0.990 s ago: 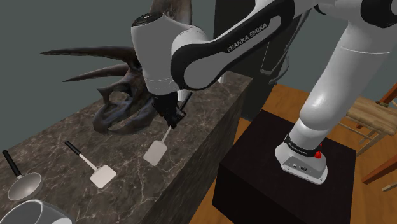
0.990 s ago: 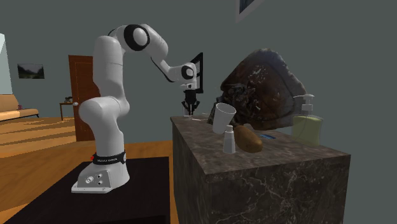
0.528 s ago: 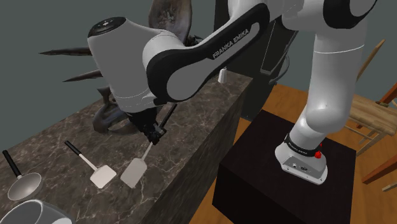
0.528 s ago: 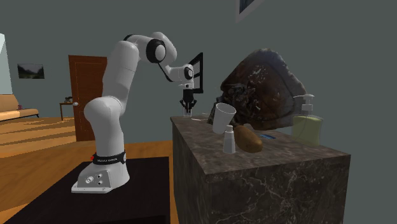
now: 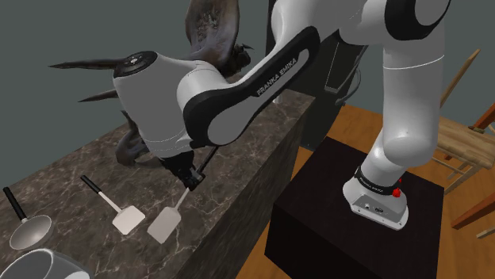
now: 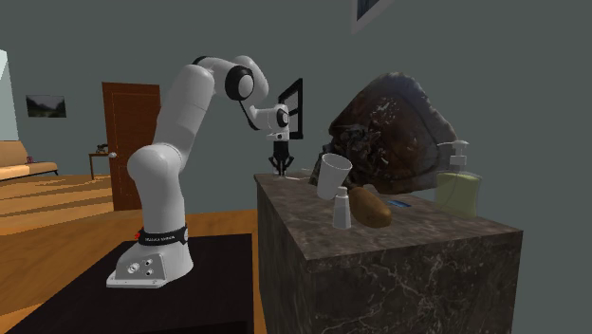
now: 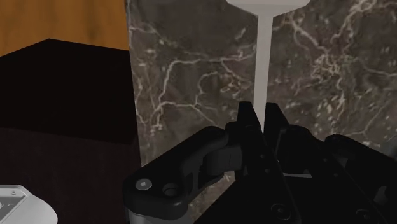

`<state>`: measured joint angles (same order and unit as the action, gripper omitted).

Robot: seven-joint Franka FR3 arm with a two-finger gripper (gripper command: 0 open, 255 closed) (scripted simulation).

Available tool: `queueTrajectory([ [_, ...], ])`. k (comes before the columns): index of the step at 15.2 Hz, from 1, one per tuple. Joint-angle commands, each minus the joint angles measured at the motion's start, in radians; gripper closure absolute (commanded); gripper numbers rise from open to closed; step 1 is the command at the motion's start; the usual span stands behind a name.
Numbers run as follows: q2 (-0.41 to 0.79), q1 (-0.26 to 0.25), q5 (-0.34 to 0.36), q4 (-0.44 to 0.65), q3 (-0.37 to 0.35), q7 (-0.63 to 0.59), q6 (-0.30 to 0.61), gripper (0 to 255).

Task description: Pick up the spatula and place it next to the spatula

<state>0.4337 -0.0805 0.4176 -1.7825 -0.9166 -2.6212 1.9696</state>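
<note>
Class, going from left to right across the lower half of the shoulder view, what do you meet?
Ladle → black-handled spatula → another black-handled spatula → black stand.

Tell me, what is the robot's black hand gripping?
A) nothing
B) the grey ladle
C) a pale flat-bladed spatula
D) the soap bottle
C: the black hand is shut on the thin handle of the pale flat-bladed spatula, its blade low beside the other spatula lying on the dark marble counter.
</note>
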Motion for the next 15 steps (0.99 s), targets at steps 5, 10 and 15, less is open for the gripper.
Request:
queueTrajectory([
  [5, 0.036, -0.015, 0.036, -0.035, 0.024, -0.025, 0.059, 255],
  [10, 0.043, -0.018, 0.043, -0.04, 0.028, -0.03, 0.068, 255],
  [15, 0.043, -0.018, 0.043, -0.04, 0.028, -0.029, 0.068, 0],
])
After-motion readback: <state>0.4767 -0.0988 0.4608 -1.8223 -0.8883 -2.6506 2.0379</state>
